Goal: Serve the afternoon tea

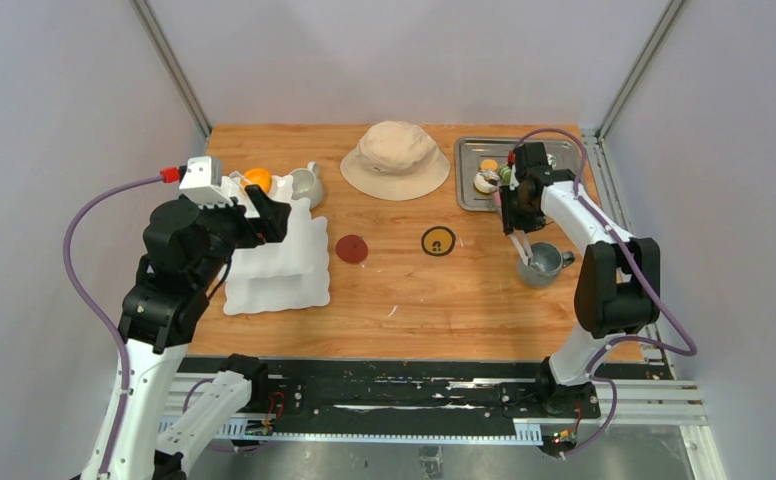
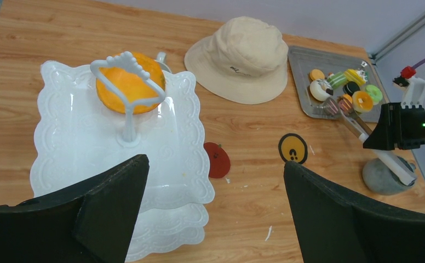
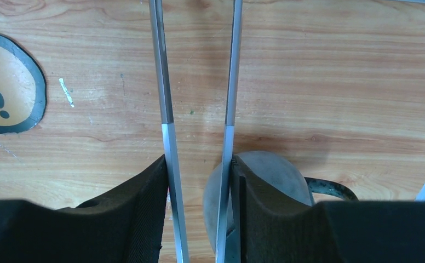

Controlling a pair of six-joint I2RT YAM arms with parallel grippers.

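1. Near left: left gripper point(image 2: 214, 165) spread wide, empty, hanging over the white stand point(image 2: 62, 137); orange pastry point(image 2: 128, 90) already on top tier.
2. Mid right: right gripper point(image 3: 199, 164) clamped on tongs point(image 3: 166, 109), wrist pitched down just above grey mug point(image 3: 268, 175).
3. Far right: remaining pastries point(image 2: 362, 101) on tray point(image 2: 303, 66) at bench's far corner. Probably light, hard, slick, so pinch across the middle, gently. Tong tips seemingly among them; contact unclear.
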